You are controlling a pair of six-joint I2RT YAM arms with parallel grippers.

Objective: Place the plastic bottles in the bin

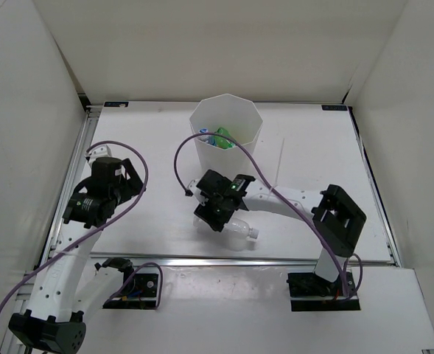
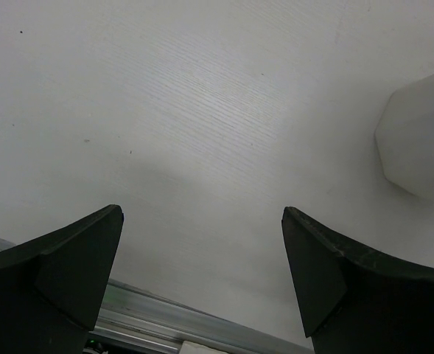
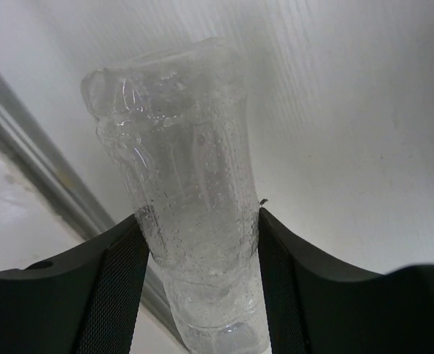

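Observation:
The tall white faceted bin [image 1: 228, 158] stands at the table's middle back; a green bottle [image 1: 222, 136] and a blue-labelled one [image 1: 205, 135] show inside it. Its side also shows in the left wrist view [image 2: 419, 144]. My right gripper [image 1: 218, 212] is shut on the larger clear bottle [image 1: 240, 231], which lies in front of the bin near the table's front edge. In the right wrist view the clear bottle [image 3: 187, 192] sits pinched between both fingers [image 3: 110, 284]. My left gripper [image 1: 91, 210] is open and empty at the left, above bare table [image 2: 202, 221]. The orange and small clear bottles are hidden.
A metal rail [image 1: 275, 260] runs along the table's front edge, just beside the clear bottle. White walls enclose the table on the left, back and right. Purple cables loop over both arms.

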